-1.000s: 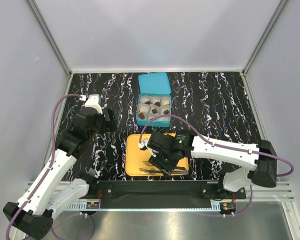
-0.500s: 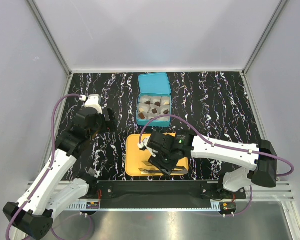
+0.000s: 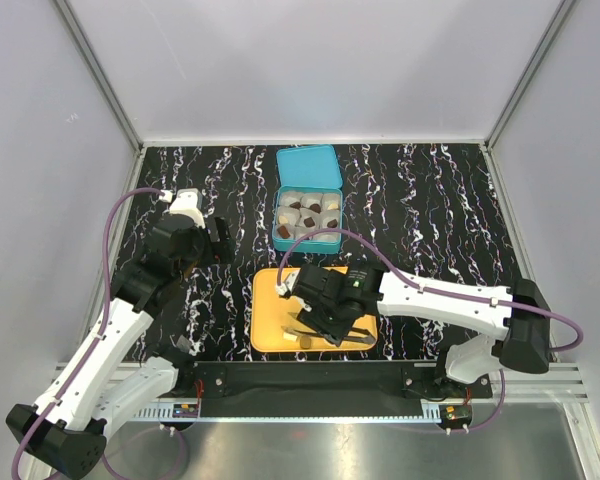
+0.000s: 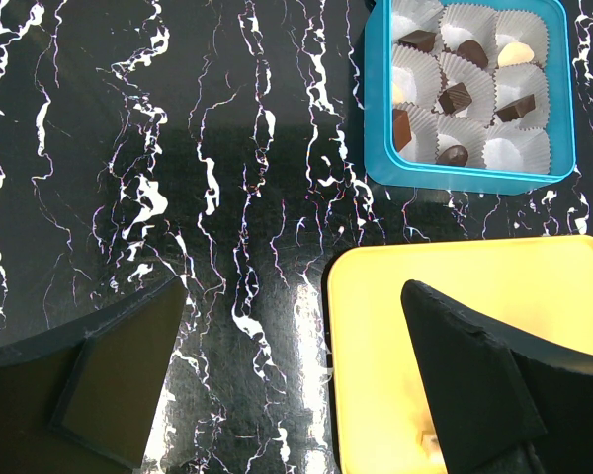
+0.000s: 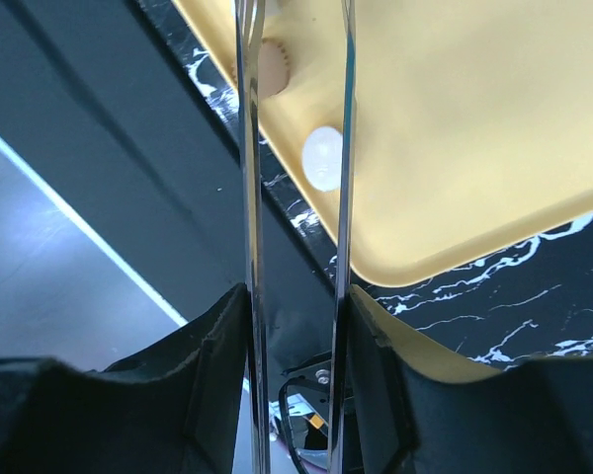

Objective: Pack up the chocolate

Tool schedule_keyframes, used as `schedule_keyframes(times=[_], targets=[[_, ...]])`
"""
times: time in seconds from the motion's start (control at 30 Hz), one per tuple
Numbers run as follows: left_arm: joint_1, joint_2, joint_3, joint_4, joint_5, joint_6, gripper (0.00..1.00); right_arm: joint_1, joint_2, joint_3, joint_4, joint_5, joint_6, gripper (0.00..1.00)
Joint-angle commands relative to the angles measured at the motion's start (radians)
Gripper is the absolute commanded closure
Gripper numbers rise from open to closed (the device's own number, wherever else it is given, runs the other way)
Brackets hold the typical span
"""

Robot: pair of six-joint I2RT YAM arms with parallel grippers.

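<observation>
Right tool (image 5: 295,341) on tweezers (image 5: 249,197) over tray (image 5: 474,118)

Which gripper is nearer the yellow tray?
Right. The right gripper hangs directly over the tray, holding tweezers. The left gripper hovers open above the table, off the tray's far-left corner.

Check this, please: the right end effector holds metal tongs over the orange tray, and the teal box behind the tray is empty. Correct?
No. The teal box is not empty: the left wrist view shows chocolate pieces in its white paper cups. The right end effector does hold metal tongs over the orange tray.
</observation>
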Motion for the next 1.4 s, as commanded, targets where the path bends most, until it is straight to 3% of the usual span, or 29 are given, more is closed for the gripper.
schedule_keyframes(times=[0.0, 0.37, 0.53, 0.83, 1.37], targets=[[0.007, -0.015, 0.031, 0.049, -0.014, 0.0, 0.01, 0.008, 0.011, 0.034, 0.036, 0.076, 0.001, 0.52], [0.007, -0.019, 0.031, 0.051, -0.012, 0.0, 0.01, 0.008, -0.022, 0.112, 0.028, 0.132, 0.015, 0.52], [0.007, -0.021, 0.033, 0.048, -0.012, 0.0, 0.01, 0.006, -0.027, 0.129, 0.025, 0.078, 0.016, 0.52], [0.007, -0.021, 0.03, 0.051, -0.012, 0.0, 0.01, 0.008, -0.056, 0.071, 0.027, -0.066, 0.03, 0.51], [0.005, -0.016, 0.031, 0.051, -0.007, 0.0, 0.01, 0.008, -0.05, -0.007, 0.057, -0.065, 0.082, 0.53]])
